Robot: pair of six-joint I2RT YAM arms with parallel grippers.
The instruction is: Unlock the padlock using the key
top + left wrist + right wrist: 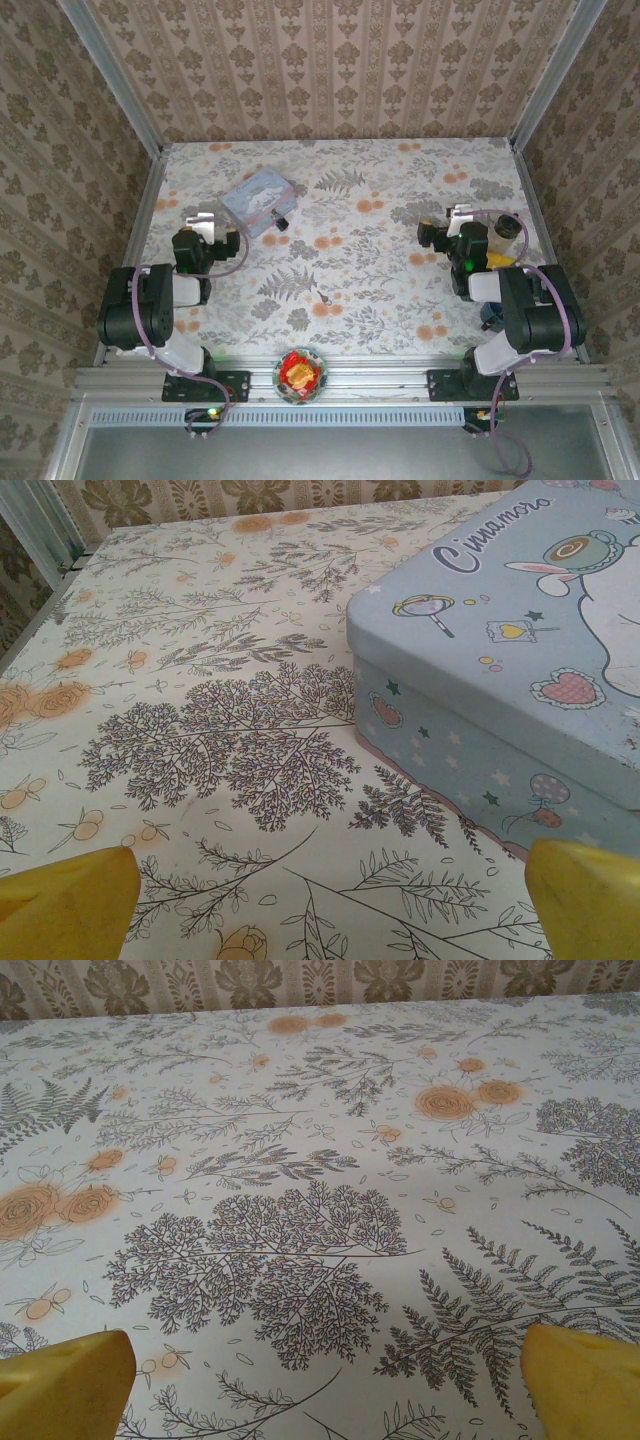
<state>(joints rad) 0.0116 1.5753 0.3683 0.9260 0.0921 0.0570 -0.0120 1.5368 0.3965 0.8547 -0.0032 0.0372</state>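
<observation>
- Top external view: the padlock (281,222) is a small dark squarish lump just beside the near right corner of the pale blue tin (262,200), on the left half of the surface (400,290). Whether it touches the tin cannot be told.
- The key (322,297) is a thin dark sliver lying alone on the flower-printed cloth, nearer the arm bases than the padlock and about midway between the two arms. It is too small to read its long axis with certainty.
- Left wrist view: the left fingers (65,905) are spread wide and hold nothing. Their yellow tips sit at the bottom corners, with the tin's printed lid and side wall ahead and to the right.
- Right wrist view: the right fingers (60,1385) are likewise spread and empty over bare patterned cloth.
- Judgement: the padlock lies closer to the left arm. The key is open to either arm and lies toward the centre from each.
- Handling, as a guess: the key is flat metal on cloth, so it is hard to pinch. The padlock is hard, compact and could slide.
</observation>
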